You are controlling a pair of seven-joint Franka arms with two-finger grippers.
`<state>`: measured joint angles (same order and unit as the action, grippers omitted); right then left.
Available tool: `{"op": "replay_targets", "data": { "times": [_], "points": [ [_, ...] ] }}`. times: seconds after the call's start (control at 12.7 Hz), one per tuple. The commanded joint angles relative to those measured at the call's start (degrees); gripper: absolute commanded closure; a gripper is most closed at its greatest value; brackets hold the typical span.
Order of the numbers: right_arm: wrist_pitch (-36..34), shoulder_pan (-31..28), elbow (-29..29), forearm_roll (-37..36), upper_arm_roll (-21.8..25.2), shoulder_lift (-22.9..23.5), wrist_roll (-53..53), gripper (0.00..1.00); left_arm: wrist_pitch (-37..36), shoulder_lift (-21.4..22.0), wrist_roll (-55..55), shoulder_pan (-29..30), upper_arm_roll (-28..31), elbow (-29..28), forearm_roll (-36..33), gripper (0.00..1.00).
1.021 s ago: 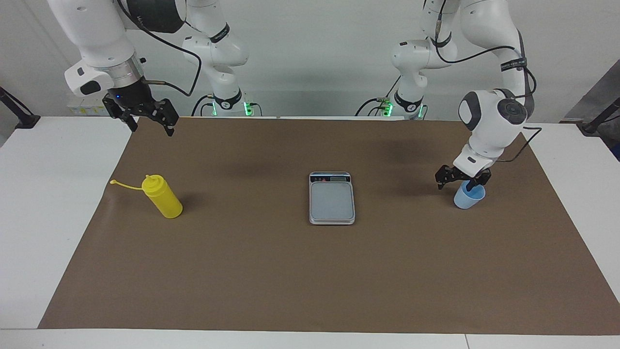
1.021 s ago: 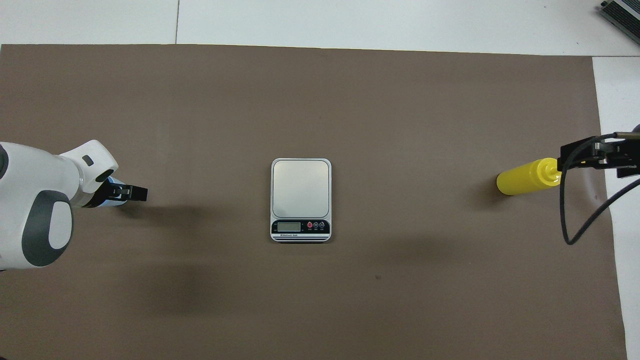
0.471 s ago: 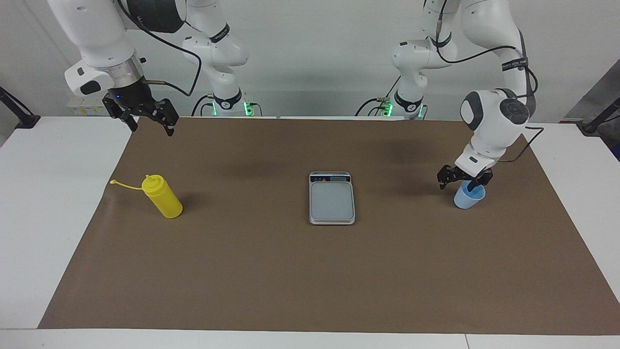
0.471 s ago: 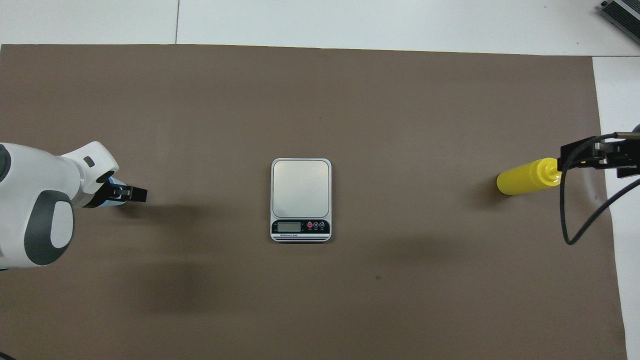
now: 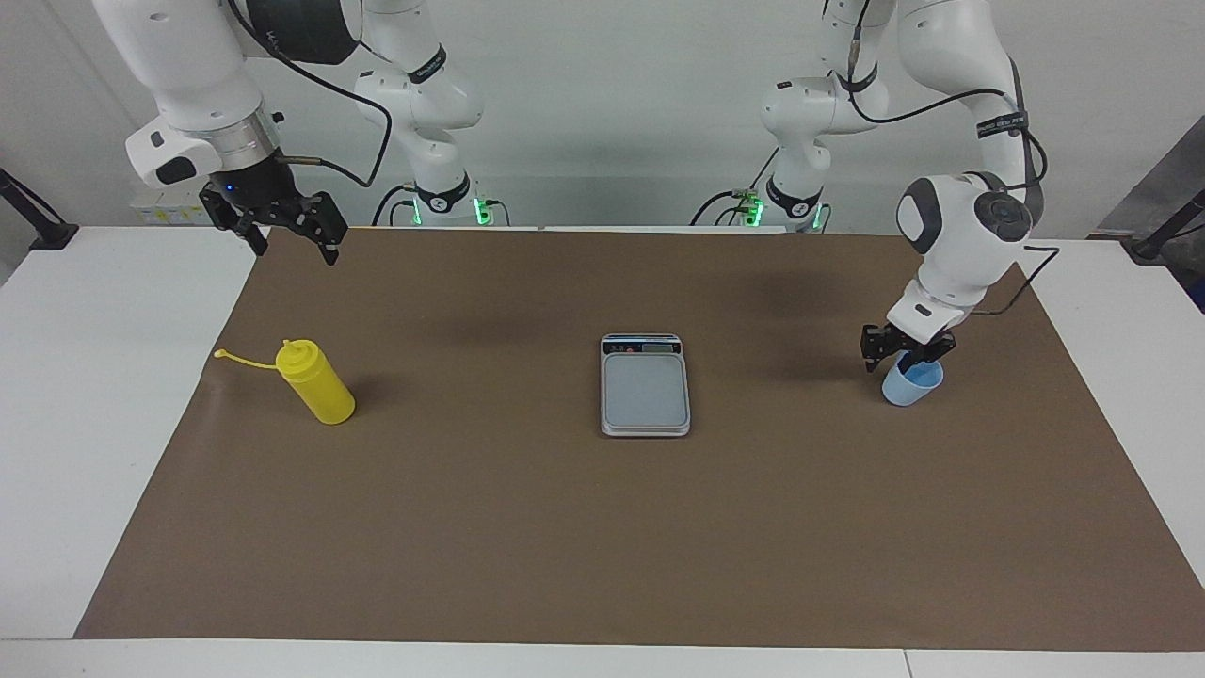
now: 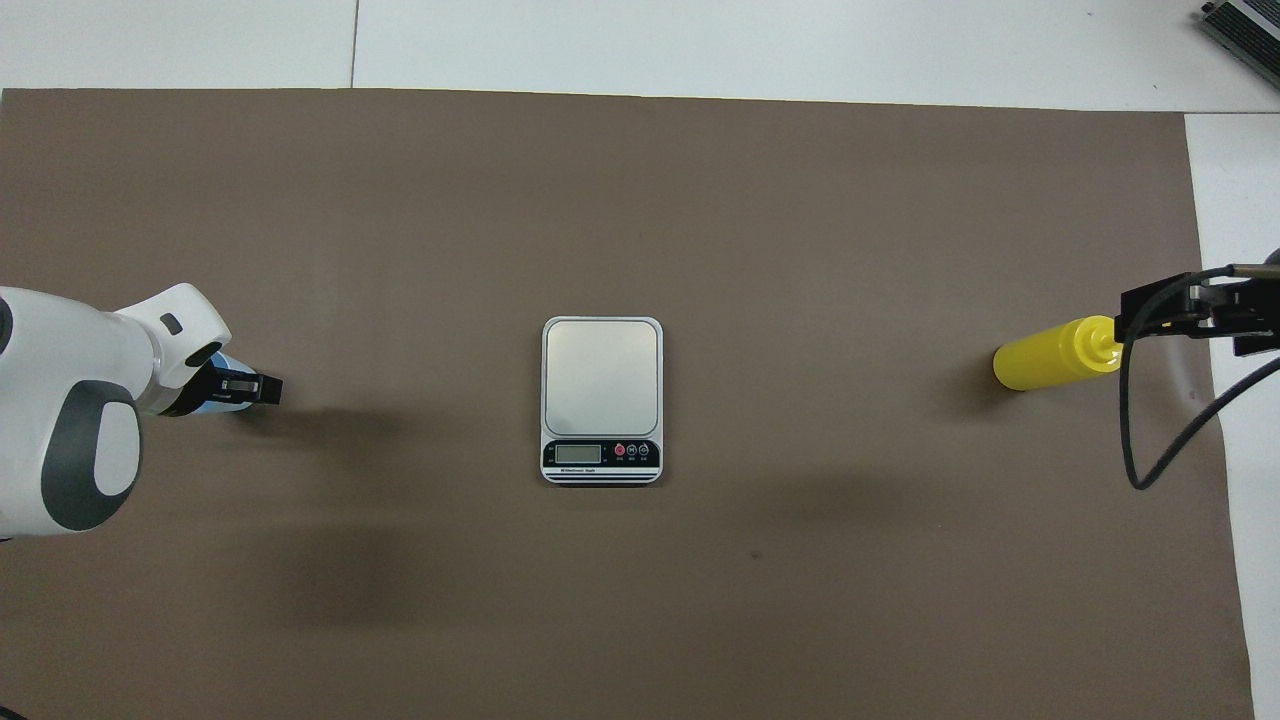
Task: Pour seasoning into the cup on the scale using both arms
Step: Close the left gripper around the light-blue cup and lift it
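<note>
Brown paper covers most of the white desk point(image 5: 56, 424), and every task item stands on it. Note the layout: the kitchen scale point(image 5: 645, 386) sits mid-desk with its weighing plate bare, the light blue cup point(image 5: 911, 383) stands toward the left arm's end, and the yellow squeeze bottle point(image 5: 317, 380) stands toward the right arm's end with its cap strap hanging free.

Check the left hand point(image 5: 899, 347). It is down at the cup's rim, with one finger reaching into the cup's mouth and the other outside the wall on the scale's side. You cannot tell from either view whether the fingers are already pressing on the rim.

Check the right hand point(image 5: 292, 231). It hangs high with its fingers spread, holds nothing, and waits; in the overhead view it covers the bottle's nozzle.

Expected faults from this state:
- A grip on one thin wall may let the light cup tilt or slip during the carry to the scale.
- A low carry may knock the cup against the scale's edge.
- The loose strap may foul the right hand's fingers when it descends on the bottle.
</note>
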<state>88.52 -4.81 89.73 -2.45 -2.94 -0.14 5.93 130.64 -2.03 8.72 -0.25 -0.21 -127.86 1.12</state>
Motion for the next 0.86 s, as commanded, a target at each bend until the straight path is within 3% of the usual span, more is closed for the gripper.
{"op": "replay_targets", "data": {
  "times": [0.0, 0.31, 0.79],
  "points": [
    [0.34, -0.37, 0.63, 1.22, -0.05, -0.56, 0.84, 0.0, 0.58, 0.54, 1.21, -0.1, 0.38, -0.9, 0.73, 0.78],
    [0.34, -0.37, 0.63, 1.22, -0.05, -0.56, 0.84, 0.0, 0.84, 0.45, 1.21, -0.02, 0.47, -0.64, 0.73, 0.97],
    [0.34, -0.37, 0.63, 1.22, -0.05, -0.56, 0.84, 0.0, -0.38, -1.21, 0.42, -0.81, 0.12, 3.4, 0.64, 1.0]
  ]
}}
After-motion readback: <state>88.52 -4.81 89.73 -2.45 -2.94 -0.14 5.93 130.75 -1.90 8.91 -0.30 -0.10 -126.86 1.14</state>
